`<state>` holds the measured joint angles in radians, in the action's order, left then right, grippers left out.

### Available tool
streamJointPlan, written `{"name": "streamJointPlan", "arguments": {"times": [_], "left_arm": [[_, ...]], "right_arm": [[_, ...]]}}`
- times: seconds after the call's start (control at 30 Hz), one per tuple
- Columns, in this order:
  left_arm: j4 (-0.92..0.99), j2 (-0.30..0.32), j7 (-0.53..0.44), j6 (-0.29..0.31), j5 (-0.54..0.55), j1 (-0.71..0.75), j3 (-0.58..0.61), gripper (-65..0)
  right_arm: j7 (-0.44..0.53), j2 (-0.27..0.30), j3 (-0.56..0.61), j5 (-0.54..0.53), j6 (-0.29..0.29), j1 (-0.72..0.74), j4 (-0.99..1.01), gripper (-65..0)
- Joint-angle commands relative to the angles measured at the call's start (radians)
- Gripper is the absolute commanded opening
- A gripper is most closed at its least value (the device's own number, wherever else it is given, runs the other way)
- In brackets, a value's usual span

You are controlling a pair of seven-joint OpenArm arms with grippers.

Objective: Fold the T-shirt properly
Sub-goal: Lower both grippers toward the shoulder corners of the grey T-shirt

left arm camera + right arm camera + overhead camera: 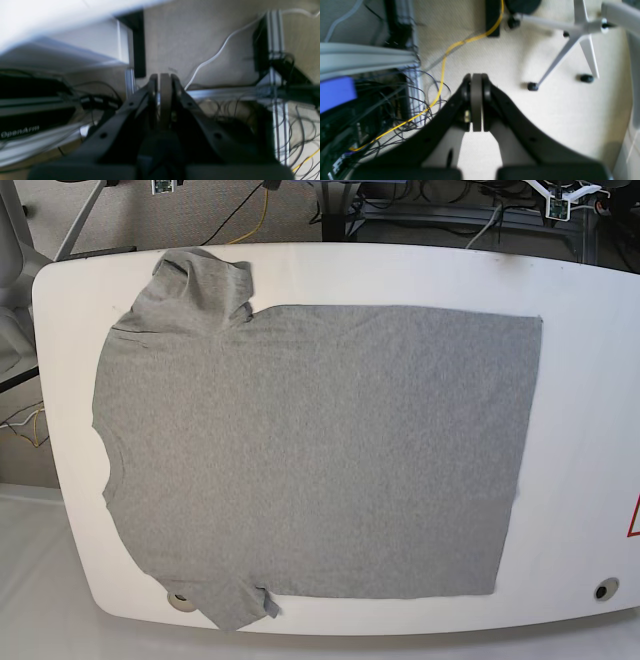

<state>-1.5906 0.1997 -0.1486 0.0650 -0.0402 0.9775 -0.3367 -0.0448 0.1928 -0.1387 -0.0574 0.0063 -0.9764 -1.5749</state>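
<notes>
The heather-grey T-shirt (310, 450) lies spread flat on the white table (590, 380), plain side up. Its collar end is at the left and its straight hem at the right. One sleeve (195, 285) bunches at the top left; the other (235, 605) is folded over near the front edge. Only the ends of my arms show in the base view. In the left wrist view my left gripper (163, 76) is shut on nothing and points at carpet below the table's edge. My right gripper (477, 76) is also shut and empty, hanging over pale carpet.
The table has a round hole (605, 588) at the front right and another (180, 598) beside the lower sleeve. On the floor are a white chair base (570, 35), a yellow cable (442, 75), a white cable (220, 52) and aluminium frame posts (275, 35) with tangled wires.
</notes>
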Motion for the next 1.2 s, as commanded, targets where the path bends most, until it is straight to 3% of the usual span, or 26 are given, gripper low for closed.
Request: {"name": "streamJointPlan", "arguments": {"times": [0.0,0.47,0.67,0.93,1.17], "left_arm": [[-0.055,0.01,-0.018,0.0,0.019,0.033,0.004,-65.0],[-0.261,0.033,0.055,0.005,0.048,0.083,0.038,-65.0],[-0.411,0.029,0.106,0.011,0.016,0.07,0.036,-65.0],[-0.474,0.025,0.122,0.014,-0.012,0.036,0.035,-64.8],[-0.484,0.023,0.103,0.026,0.002,0.024,0.034,-51.6]], "right_arm": [[0.028,0.005,-0.008,-0.003,-0.003,-0.046,-0.082,-65.0],[-0.005,0.023,-0.013,-0.007,-0.004,-0.14,-0.316,-65.0],[-0.044,0.051,-0.017,-0.016,0.002,-0.14,-0.413,-65.0],[-0.113,0.06,-0.021,-0.021,-0.004,-0.086,-0.526,-65.0],[-0.172,0.058,-0.046,-0.044,-0.005,-0.036,-0.551,-65.0]]}}
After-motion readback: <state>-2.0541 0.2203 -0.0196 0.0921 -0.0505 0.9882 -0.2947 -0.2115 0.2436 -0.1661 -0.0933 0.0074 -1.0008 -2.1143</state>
